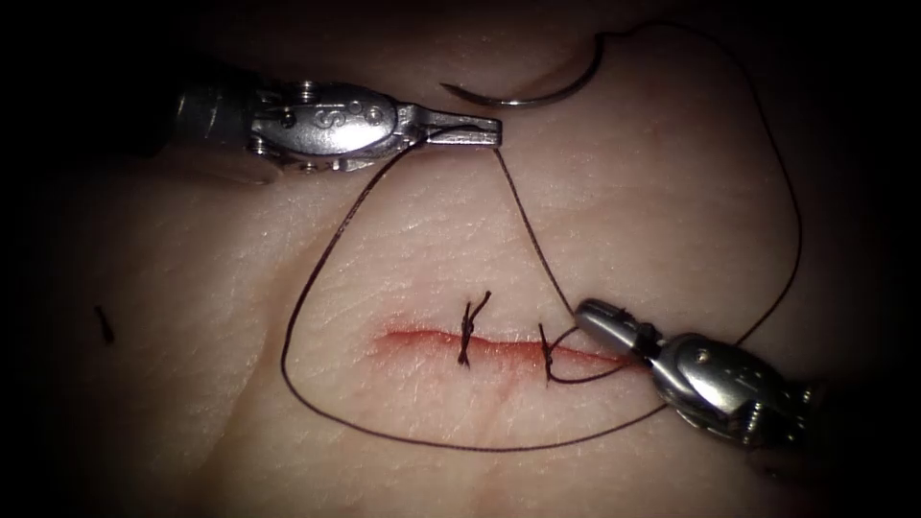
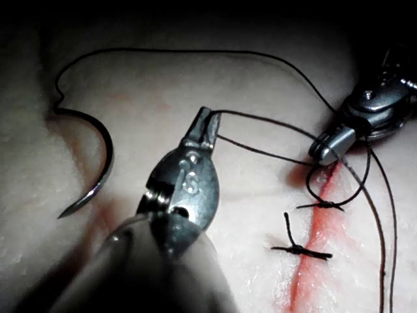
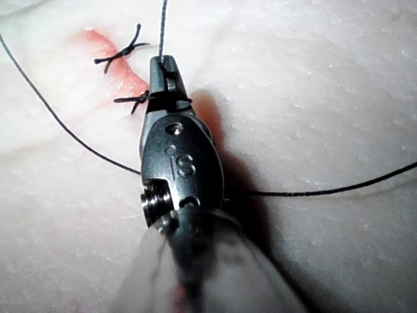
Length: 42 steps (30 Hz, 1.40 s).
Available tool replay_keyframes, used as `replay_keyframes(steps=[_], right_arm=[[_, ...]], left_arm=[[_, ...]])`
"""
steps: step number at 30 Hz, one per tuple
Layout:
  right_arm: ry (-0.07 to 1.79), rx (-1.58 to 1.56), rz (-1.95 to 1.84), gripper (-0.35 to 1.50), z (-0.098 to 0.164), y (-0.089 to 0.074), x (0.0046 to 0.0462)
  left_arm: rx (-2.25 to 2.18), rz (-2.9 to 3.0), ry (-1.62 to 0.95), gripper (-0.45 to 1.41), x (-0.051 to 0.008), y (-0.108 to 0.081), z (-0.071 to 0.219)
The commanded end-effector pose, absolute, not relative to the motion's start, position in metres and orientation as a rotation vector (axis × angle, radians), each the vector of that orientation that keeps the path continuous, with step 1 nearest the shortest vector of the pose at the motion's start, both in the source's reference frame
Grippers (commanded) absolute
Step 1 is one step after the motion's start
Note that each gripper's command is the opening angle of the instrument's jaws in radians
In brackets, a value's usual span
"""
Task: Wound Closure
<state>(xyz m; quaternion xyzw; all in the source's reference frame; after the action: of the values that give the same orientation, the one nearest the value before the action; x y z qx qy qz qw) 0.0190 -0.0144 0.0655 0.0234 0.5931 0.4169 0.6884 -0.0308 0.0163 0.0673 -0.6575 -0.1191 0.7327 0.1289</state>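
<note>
The curved needle [image 1: 528, 94] [image 2: 98, 169] lies free on the tissue, beyond the cut [image 1: 422, 338], with neither tool holding it. My left tool [image 1: 487, 132] [image 2: 208, 124] is shut on the thread [image 1: 523, 216] just short of the needle's point. From there one strand runs down to my right tool [image 1: 593, 314] [image 3: 164, 65], which sits at the cut's right end with its jaws together and thread wound around them. A tied stitch [image 1: 470, 331] crosses the cut's middle. A second stitch [image 1: 547, 355] crosses it right beside the right tool.
The long thread sweeps in a wide loop [image 1: 403, 436] below the cut, up the right side and back to the needle's tail. A short cut piece of thread [image 1: 104, 324] lies far left. Red fluid [image 1: 413, 339] lines the cut.
</note>
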Motion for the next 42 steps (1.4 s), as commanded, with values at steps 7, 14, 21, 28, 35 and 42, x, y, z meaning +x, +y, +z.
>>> replay_keyframes(steps=[7, 14, 21, 28, 35, 42], right_arm=[[1.344, 0.078, 0.871, -0.35, 0.066, -0.017, 0.0202], [1.348, 0.099, 0.814, -0.35, 0.065, -0.018, 0.0215], [1.358, 0.106, 0.777, -0.35, 0.064, -0.021, 0.0224], [1.361, 0.109, 0.769, -0.35, 0.064, -0.021, 0.0224], [1.365, 0.112, 0.758, -0.35, 0.064, -0.022, 0.0222], [1.368, 0.111, 0.75, -0.35, 0.064, -0.024, 0.0218]], left_arm=[[-1.864, 2.043, -0.266, -0.45, -0.029, 0.022, 0.07], [-1.758, 2.018, -0.16, -0.45, -0.026, 0.024, 0.072], [-1.606, 2.018, -0.029, -0.45, -0.0227, 0.026, 0.074], [-1.548, 2.012, 0.115, -0.45, -0.0209, 0.028, 0.075], [-1.434, 2.047, 0.239, -0.45, -0.0194, 0.03, 0.077], [-1.383, 2.069, 0.27, -0.45, -0.0188, 0.03, 0.078]])
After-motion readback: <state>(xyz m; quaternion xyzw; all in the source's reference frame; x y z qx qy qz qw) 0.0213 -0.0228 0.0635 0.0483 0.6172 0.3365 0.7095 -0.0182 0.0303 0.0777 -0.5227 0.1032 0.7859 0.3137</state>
